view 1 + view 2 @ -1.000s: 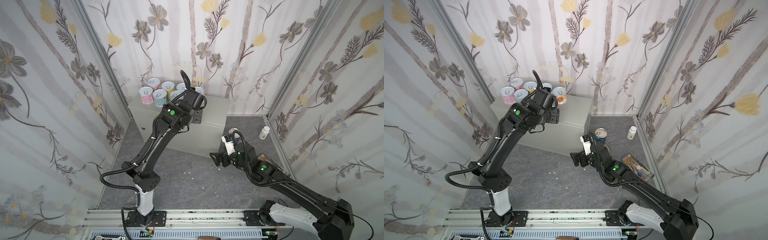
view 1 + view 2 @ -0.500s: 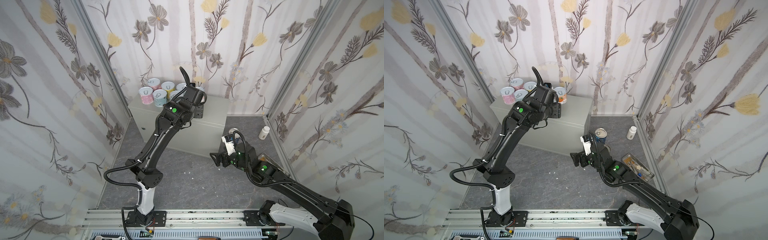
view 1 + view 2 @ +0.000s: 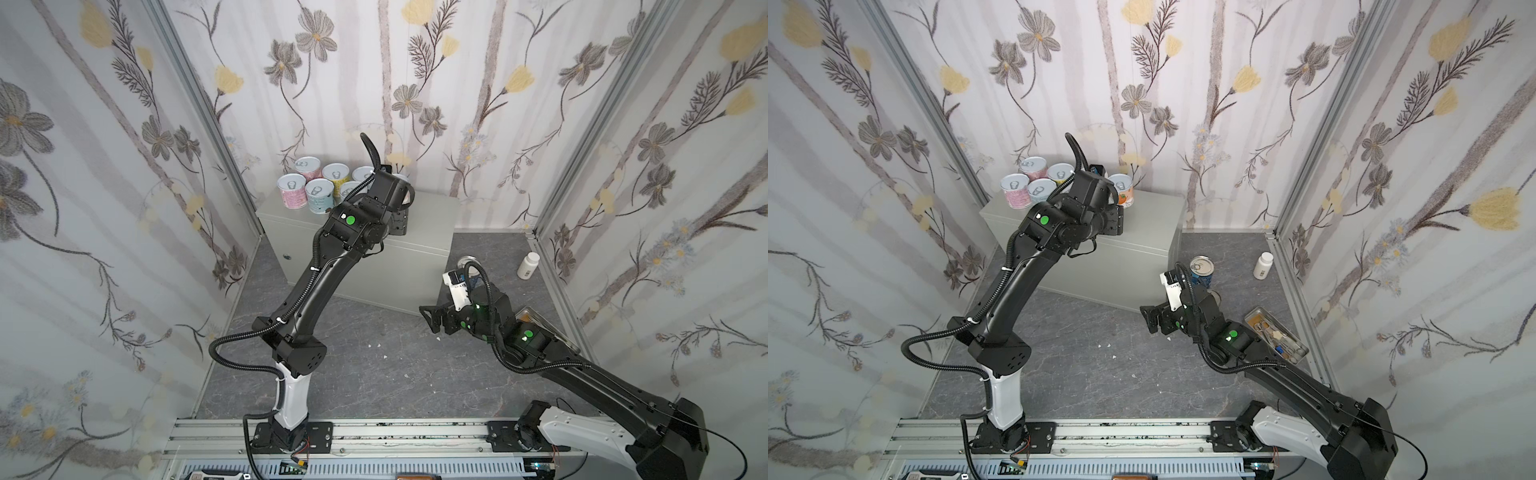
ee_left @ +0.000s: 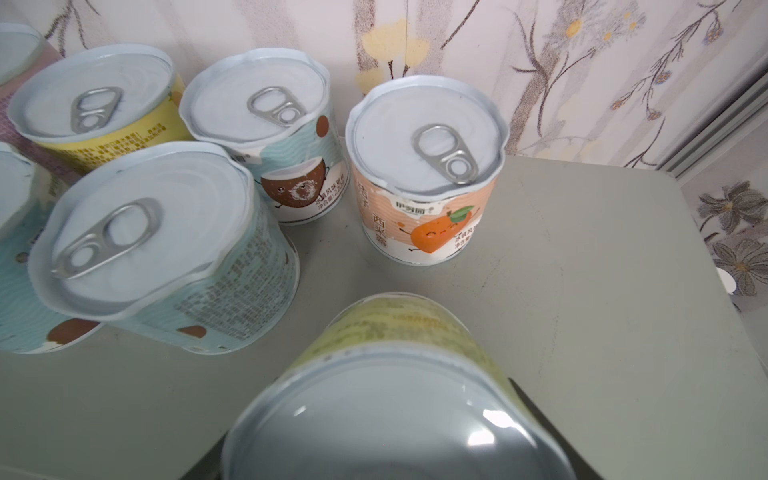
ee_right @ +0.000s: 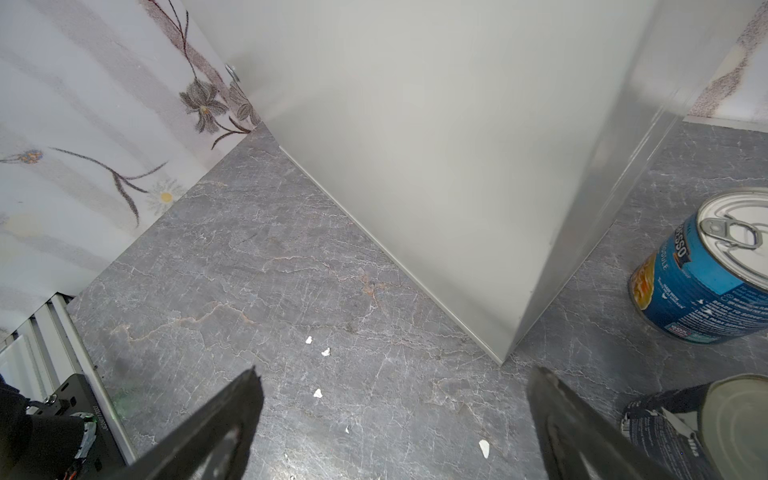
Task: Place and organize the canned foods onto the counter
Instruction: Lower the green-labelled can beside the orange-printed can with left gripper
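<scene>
2 of 6 upright short cans (image 4: 424, 166) on the counter (image 4: 582, 291) are cut off in the left wrist view, the left gripper (image 3: 398, 223), jaws mostly hidden, clamps a yellow-green can (image 4: 395, 374) end-first toward it, and the right gripper (image 5: 395, 370) gapes empty.

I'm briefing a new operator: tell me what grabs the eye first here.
Pastel pull-tab cans huddle on the back left corner of the light-grey metal box. The left fingers grip a yellow-green labelled can near them. A tall blue can stands on the dark marbled floor by the box's right end.
</scene>
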Action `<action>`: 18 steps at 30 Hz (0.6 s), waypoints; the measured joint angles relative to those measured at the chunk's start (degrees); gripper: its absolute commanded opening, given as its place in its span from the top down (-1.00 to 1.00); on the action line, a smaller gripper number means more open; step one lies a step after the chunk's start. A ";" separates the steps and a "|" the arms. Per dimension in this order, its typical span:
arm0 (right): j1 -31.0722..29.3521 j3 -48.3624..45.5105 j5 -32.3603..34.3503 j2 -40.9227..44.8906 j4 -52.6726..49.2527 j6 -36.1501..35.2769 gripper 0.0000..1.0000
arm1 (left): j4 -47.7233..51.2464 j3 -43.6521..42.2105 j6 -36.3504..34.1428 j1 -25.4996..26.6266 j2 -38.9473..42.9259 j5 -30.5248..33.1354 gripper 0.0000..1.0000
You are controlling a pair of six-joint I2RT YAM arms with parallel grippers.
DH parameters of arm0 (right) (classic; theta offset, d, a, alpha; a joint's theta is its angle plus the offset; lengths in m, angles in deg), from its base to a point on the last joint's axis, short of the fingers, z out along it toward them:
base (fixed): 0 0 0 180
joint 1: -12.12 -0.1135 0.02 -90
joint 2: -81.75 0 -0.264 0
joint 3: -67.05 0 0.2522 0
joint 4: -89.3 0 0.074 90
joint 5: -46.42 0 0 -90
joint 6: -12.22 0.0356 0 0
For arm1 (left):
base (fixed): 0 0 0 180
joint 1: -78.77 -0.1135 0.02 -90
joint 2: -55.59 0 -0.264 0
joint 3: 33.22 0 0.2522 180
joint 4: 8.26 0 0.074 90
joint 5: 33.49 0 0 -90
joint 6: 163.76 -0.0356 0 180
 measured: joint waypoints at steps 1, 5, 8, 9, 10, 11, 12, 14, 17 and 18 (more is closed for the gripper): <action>0.00 0.00 0.00 0.00 0.00 0.00 -0.99 | -0.17 0.02 -0.26 0.00 -0.15 0.09 -0.52; 0.00 -0.20 0.00 0.02 0.00 0.00 -0.99 | 1.16 0.35 -0.87 -0.07 -1.38 0.07 -0.63; 0.00 -0.33 0.00 0.02 0.04 0.00 -0.99 | 2.03 0.90 -1.11 -0.11 -2.12 0.13 -0.67; 0.00 -0.42 0.00 0.02 0.04 0.00 -0.99 | 2.03 1.14 -1.16 -0.15 -2.19 0.22 -0.67; 0.00 -0.46 0.00 0.02 0.02 0.00 -0.99 | 2.03 1.36 -1.18 -0.20 -2.23 0.35 -0.67; 0.00 -0.55 0.00 0.02 0.02 0.02 -0.99 | 2.03 1.73 -1.18 -0.22 -2.32 0.48 -0.67; 0.00 -0.59 0.00 0.02 0.04 0.02 -0.99 | 2.03 2.08 -1.18 -0.22 -2.45 0.72 -0.67; 0.00 -0.70 0.00 0.02 0.04 0.02 -0.99 | 2.03 2.67 -1.18 -0.26 -2.78 1.05 -0.66; 0.00 -0.76 0.02 0.02 0.04 0.02 -0.99 | 2.01 3.54 -1.18 -0.31 -3.37 1.68 -0.58; 0.00 -0.79 0.02 0.04 0.04 0.02 -0.99 | 2.01 3.72 -1.18 -0.31 -3.56 1.97 -0.53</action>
